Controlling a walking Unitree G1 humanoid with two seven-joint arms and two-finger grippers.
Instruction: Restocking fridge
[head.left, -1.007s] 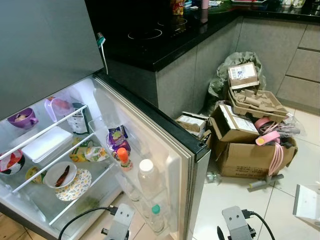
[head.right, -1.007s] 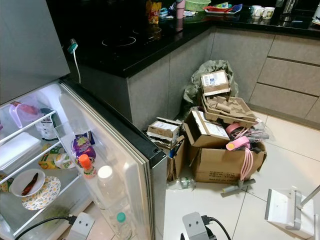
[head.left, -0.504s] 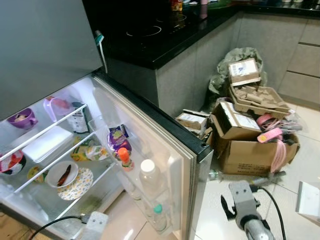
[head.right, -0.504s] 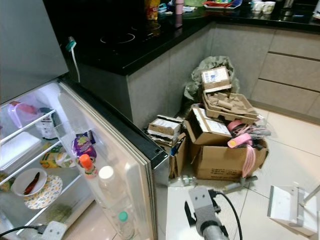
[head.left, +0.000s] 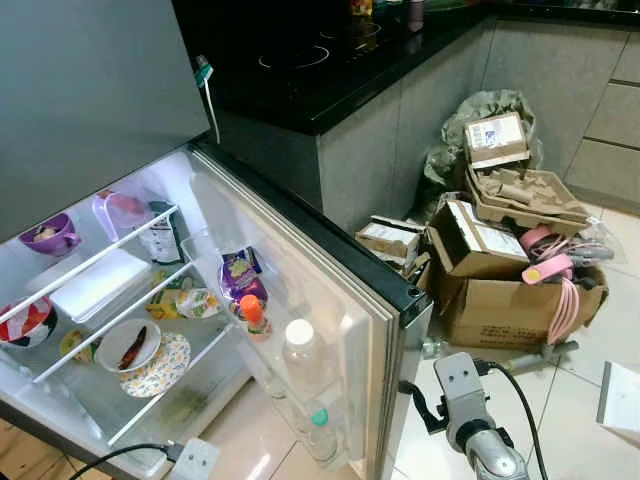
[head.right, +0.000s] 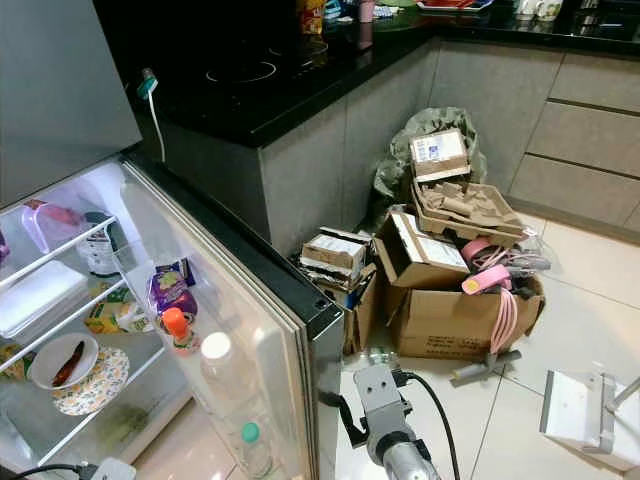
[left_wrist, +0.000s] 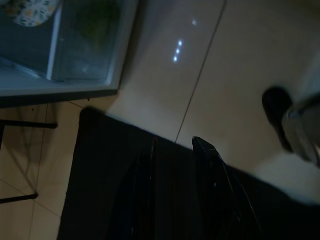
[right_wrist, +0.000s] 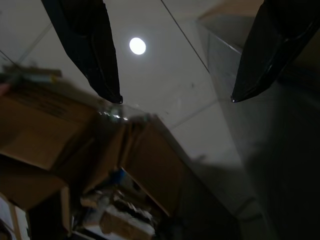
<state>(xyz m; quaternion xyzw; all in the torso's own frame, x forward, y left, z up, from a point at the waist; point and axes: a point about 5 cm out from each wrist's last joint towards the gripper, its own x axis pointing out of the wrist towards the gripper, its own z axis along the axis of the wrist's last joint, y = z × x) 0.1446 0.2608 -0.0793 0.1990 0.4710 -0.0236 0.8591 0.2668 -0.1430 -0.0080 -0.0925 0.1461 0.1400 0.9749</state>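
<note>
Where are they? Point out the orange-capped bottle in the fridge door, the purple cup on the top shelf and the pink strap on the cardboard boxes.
orange-capped bottle (head.left: 252, 316), left eye view, on its orange cap.
purple cup (head.left: 48, 236), left eye view, on its side wall.
pink strap (head.left: 546, 270), left eye view, on its upper band.

Door rack: three bottles (head.left: 300, 352). Shelves: two plates (head.left: 125, 347), two bowls (head.left: 45, 234). Floor: four cardboard boxes (head.left: 505, 310).
</note>
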